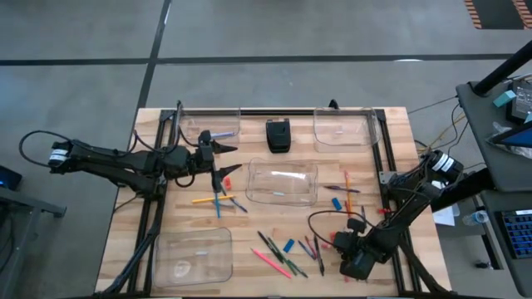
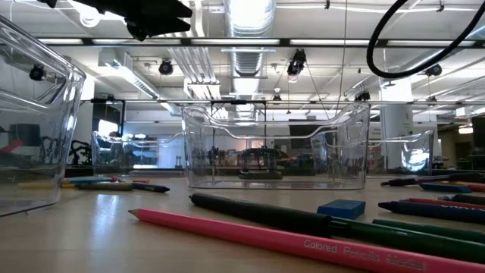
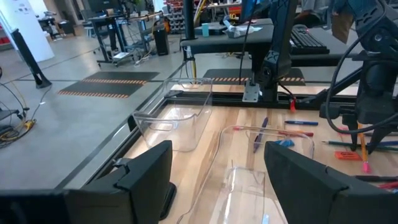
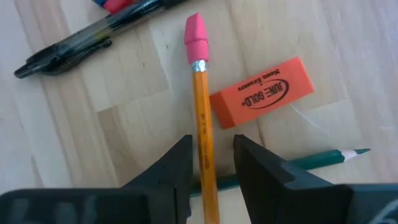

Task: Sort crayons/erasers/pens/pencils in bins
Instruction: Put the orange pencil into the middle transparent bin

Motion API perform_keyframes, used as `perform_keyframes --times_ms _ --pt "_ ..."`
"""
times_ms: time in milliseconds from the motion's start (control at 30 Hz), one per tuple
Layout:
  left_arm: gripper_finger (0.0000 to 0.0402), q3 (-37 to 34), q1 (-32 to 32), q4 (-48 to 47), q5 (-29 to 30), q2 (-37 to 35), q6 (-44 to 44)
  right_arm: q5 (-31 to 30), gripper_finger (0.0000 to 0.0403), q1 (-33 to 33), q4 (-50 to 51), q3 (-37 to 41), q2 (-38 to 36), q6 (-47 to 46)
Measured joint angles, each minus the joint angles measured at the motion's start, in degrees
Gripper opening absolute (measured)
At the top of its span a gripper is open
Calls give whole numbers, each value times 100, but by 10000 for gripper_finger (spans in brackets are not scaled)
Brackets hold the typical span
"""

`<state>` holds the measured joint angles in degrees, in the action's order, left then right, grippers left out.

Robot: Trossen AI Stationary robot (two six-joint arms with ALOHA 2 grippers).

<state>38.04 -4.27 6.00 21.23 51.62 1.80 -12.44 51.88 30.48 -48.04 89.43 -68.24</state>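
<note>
Pale wood-grain table [image 4: 74, 124]: slim orange pencil [image 4: 202, 112], blocky orange eraser [image 4: 261, 93].

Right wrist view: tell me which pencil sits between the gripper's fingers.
The orange pencil with the pink eraser tip lies between the right gripper's fingers. The green pencil runs crosswise beneath it, its sharpened point beyond the fingers, next to the orange eraser.

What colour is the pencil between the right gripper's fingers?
Orange-yellow, with a pink eraser tip; the pencil shows best in the right wrist view.
</note>
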Motion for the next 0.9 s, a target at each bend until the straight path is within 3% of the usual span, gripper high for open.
perform_keyframes --times_ms 367,900 --pt "242 0 -1 0 0 0 0 43 57 0 45 -23 -7 58" --pt "242 0 0 0 0 0 0 91 54 2 86 -23 -223 83"
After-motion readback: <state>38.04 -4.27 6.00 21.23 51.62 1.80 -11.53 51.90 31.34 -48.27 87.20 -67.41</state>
